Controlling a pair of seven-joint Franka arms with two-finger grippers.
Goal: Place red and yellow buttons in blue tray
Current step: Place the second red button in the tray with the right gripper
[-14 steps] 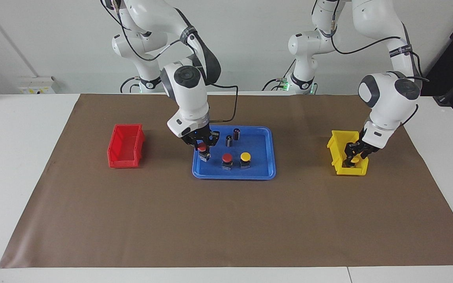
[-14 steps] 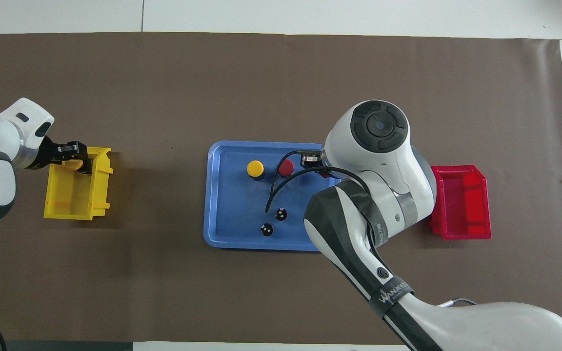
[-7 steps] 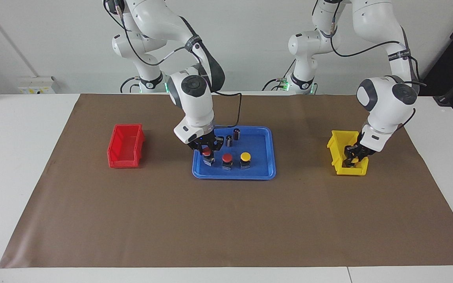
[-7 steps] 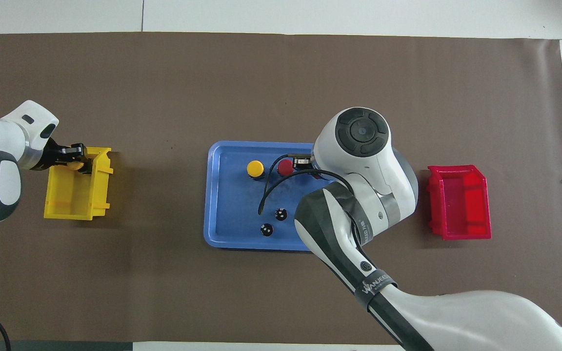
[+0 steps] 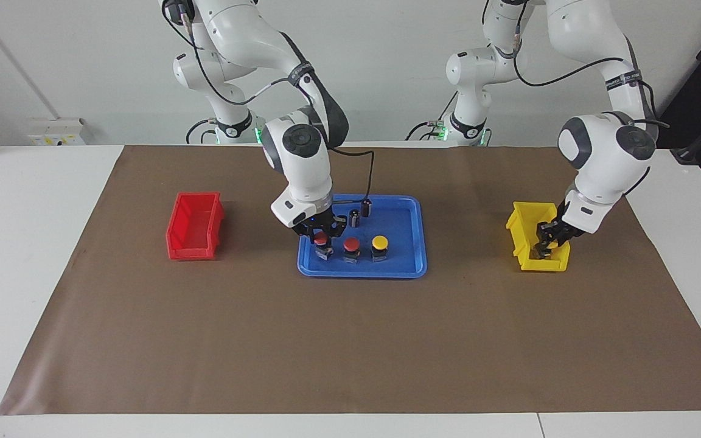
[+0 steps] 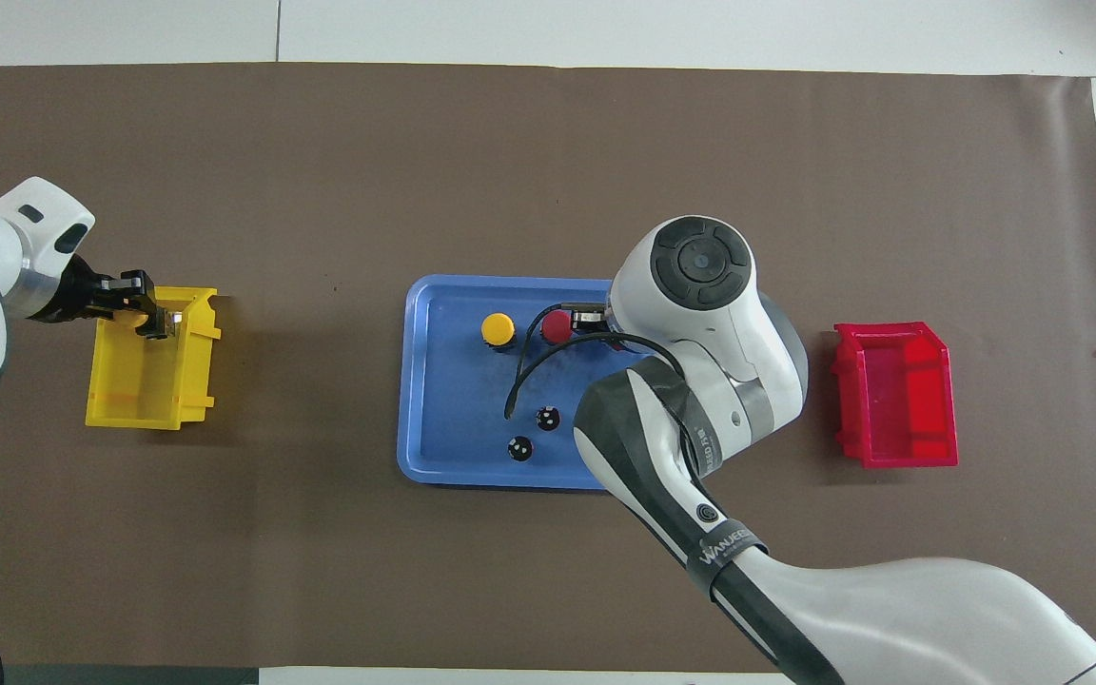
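Note:
The blue tray (image 5: 420,267) lies mid-table and also shows in the overhead view (image 6: 410,381). In it stand a red button (image 5: 351,244) and a yellow button (image 5: 380,243). My right gripper (image 5: 321,234) is shut on a second red button (image 5: 321,240), whose base is down at the tray floor beside the first red one. In the overhead view the right wrist hides it. My left gripper (image 5: 547,243) is inside the yellow bin (image 5: 536,263), shut on a yellow button (image 6: 144,319) that is hard to make out against the bin.
Two dark capless cylinders (image 5: 355,218) (image 5: 366,207) stand in the tray on its side nearer to the robots. An empty red bin (image 5: 195,226) sits toward the right arm's end of the table. Brown paper covers the table.
My right gripper has come down with the red button, from above the tray to its floor. My left gripper has lifted a little inside the yellow bin.

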